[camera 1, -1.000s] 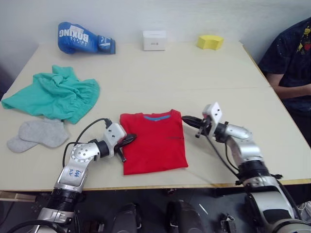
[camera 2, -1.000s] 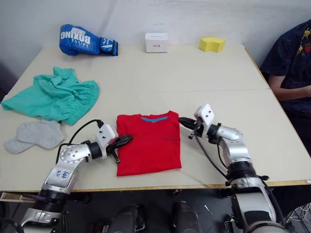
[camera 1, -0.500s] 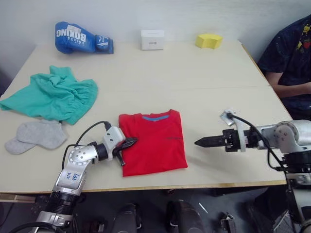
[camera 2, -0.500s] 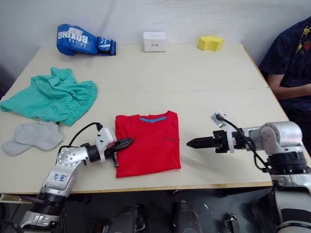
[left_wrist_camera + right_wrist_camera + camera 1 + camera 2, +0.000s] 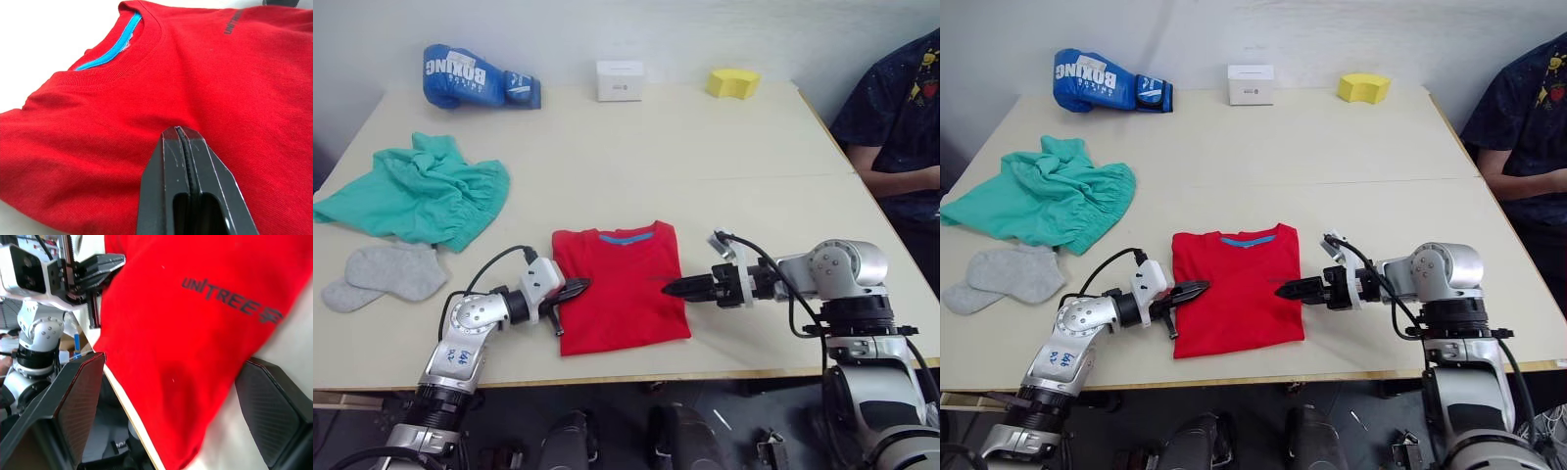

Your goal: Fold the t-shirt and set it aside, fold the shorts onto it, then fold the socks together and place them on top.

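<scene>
The red t-shirt (image 5: 625, 284) lies folded into a rectangle near the table's front edge, its blue neckband facing away from me. My left gripper (image 5: 576, 288) is shut, and its tips (image 5: 178, 131) rest on the shirt's left edge with no fabric pinched. At the shirt's right edge my right gripper (image 5: 1285, 290) is open, with its fingers (image 5: 80, 401) standing wide either side of the red cloth. The teal shorts (image 5: 423, 189) lie crumpled at the far left. Just in front of the shorts are the grey socks (image 5: 389, 273).
A blue boxing glove (image 5: 475, 75), a white box (image 5: 620, 80) and a yellow sponge (image 5: 734, 82) line the table's back edge. A person in a dark shirt (image 5: 901, 117) sits at the right side. Bare tabletop (image 5: 705, 166) lies behind the shirt.
My right gripper has opened. It swung out to the right of the shirt and came back low to the shirt's right edge. The left gripper has stayed where it was.
</scene>
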